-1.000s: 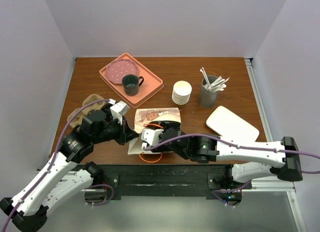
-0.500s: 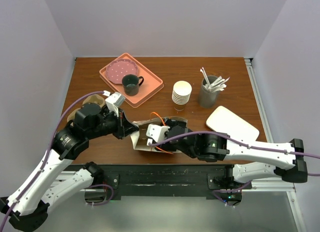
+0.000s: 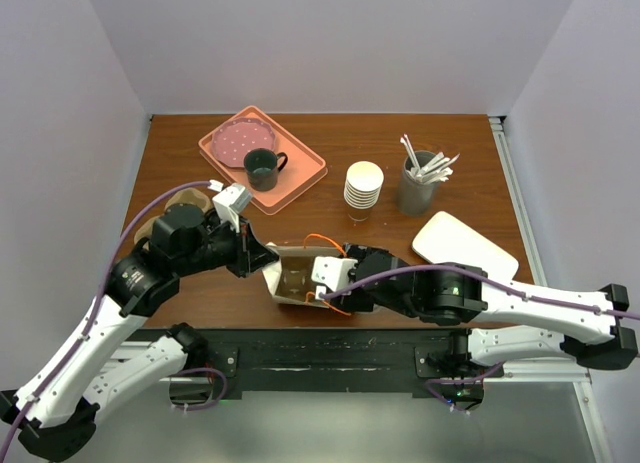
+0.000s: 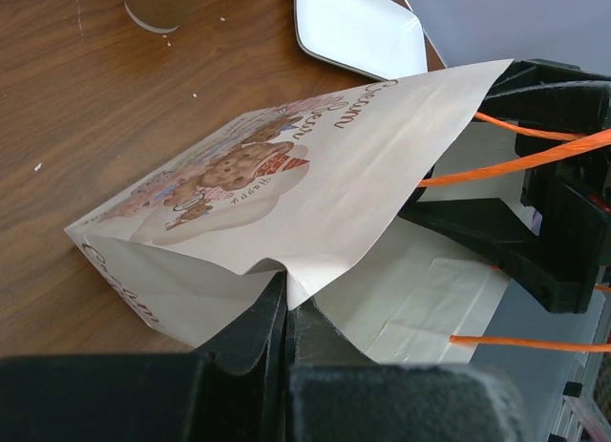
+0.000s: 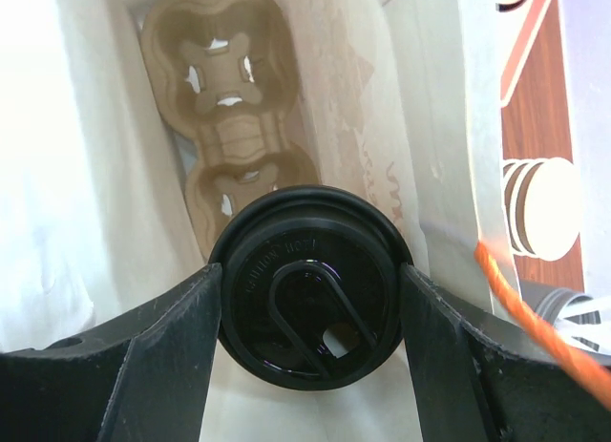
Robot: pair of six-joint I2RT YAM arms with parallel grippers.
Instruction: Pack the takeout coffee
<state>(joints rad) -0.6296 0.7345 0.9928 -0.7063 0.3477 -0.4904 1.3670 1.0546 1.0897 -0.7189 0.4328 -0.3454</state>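
Nearly packed. Pinching the bag (image 4: 286,175) rim with the left pincer (image 4: 286,304), gripping the takeout coffee (image 5: 305,270) inside the bag with the right pincer (image 5: 310,318). Yet to set down, let go.

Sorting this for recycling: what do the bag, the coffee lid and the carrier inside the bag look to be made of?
The bag looks like thin matte paper: it creases sharply and carries a printed picture. The coffee lid seems to be glossy black plastic, with moulded lettering and highlights. The carrier is probably moulded pulp: dull tan, with soft-edged wells.
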